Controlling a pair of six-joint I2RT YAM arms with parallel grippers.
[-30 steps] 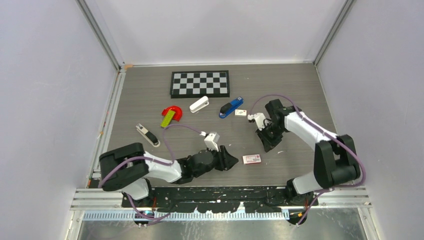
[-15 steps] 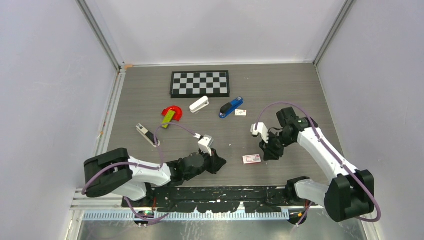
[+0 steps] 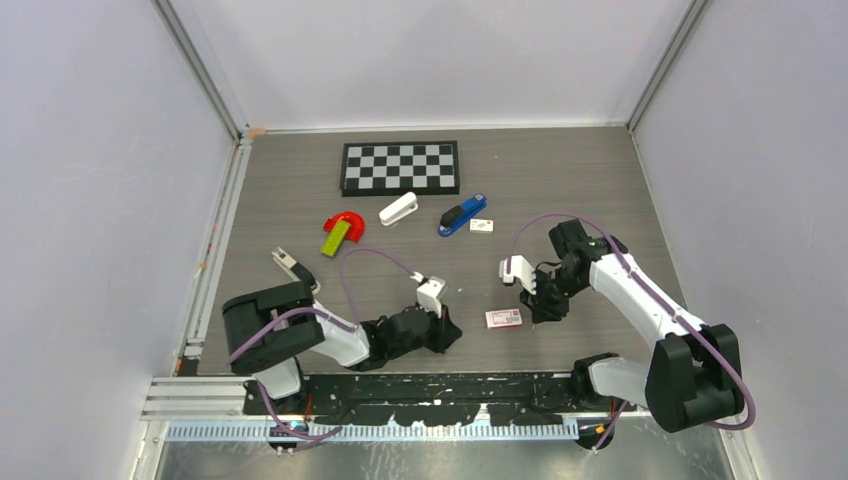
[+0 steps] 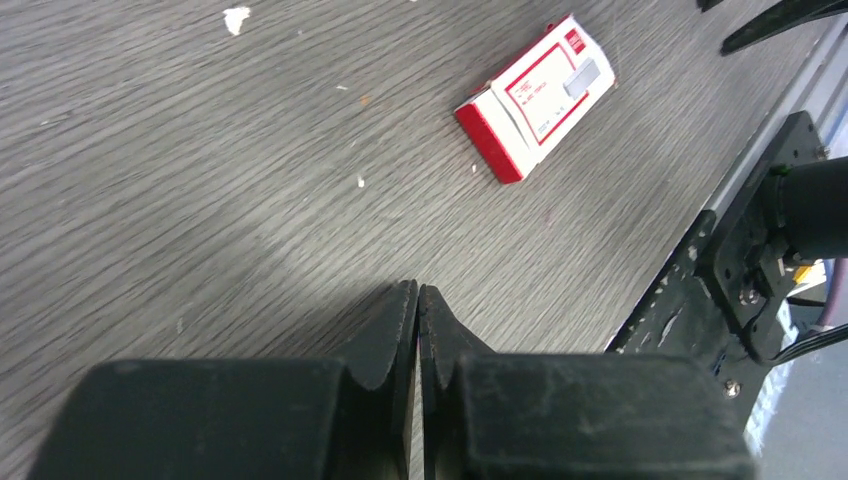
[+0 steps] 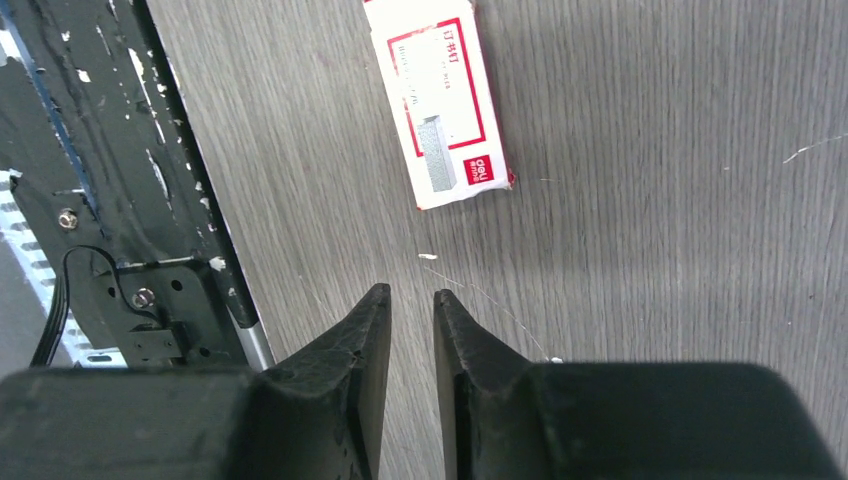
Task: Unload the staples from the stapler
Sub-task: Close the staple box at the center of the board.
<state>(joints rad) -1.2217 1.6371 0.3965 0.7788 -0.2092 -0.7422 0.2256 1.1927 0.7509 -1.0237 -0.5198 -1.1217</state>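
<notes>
The blue stapler (image 3: 461,215) lies closed on the table behind the middle, far from both grippers. Any staples are hidden inside it. My left gripper (image 3: 447,331) (image 4: 417,290) rests low near the table's front edge, shut with nothing between its fingers. My right gripper (image 3: 545,306) (image 5: 410,294) hovers just right of a red-and-white staple box (image 3: 504,318) (image 4: 535,98) (image 5: 440,100). Its jaws stand a small gap apart and hold nothing.
A white stapler (image 3: 398,209) and a small white box (image 3: 481,225) flank the blue one. A checkerboard (image 3: 400,167) lies at the back. A red arch with a green block (image 3: 342,230) and a silver-black tool (image 3: 295,268) sit left. The black front rail (image 3: 440,385) runs close by.
The left gripper has closed and moved lower toward the table. The right arm shifted slightly toward the front beside the staple box, and its jaws parted slightly.
</notes>
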